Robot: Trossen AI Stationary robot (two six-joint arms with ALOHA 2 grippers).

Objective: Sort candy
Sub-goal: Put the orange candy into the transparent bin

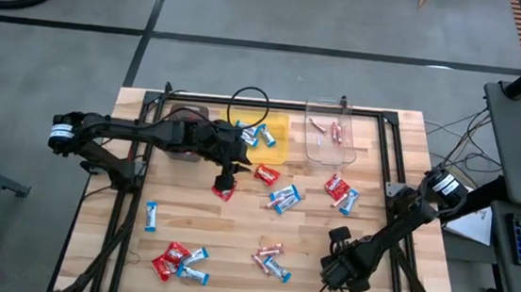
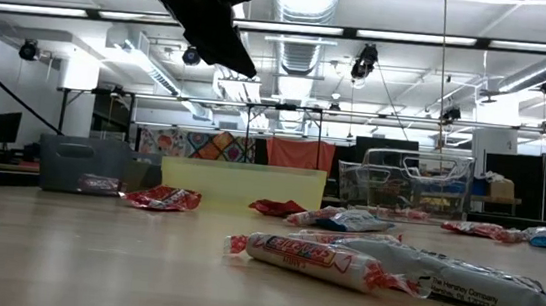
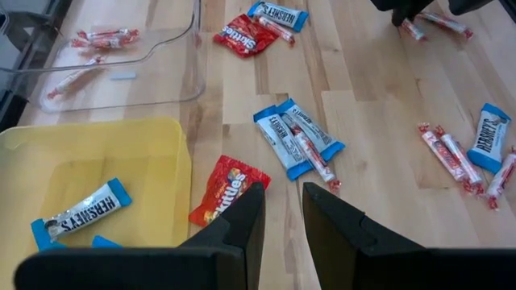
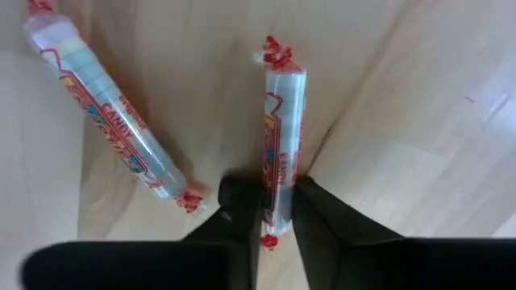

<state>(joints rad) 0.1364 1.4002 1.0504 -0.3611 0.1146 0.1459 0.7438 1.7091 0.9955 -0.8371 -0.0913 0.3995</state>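
Candy lies scattered over the wooden table: red packets, blue-and-white bars and slim sticks. My left gripper hangs open above the table's middle, next to a red packet, and holds nothing. It shows high up in the low view. My right gripper is low at the near right, shut on one stick. A second stick lies beside it on the wood. My right gripper pinches a slim stick candy near one twisted end, one finger on each side. The fingers lie along the stick, whose long part points away from them. It rests on the table.
At the far side stand a yellow bin with blue-and-white bars in it, a clear bin with sticks, and a brown bin partly under my left arm. A black frame rims the table. More candy groups lie near left.
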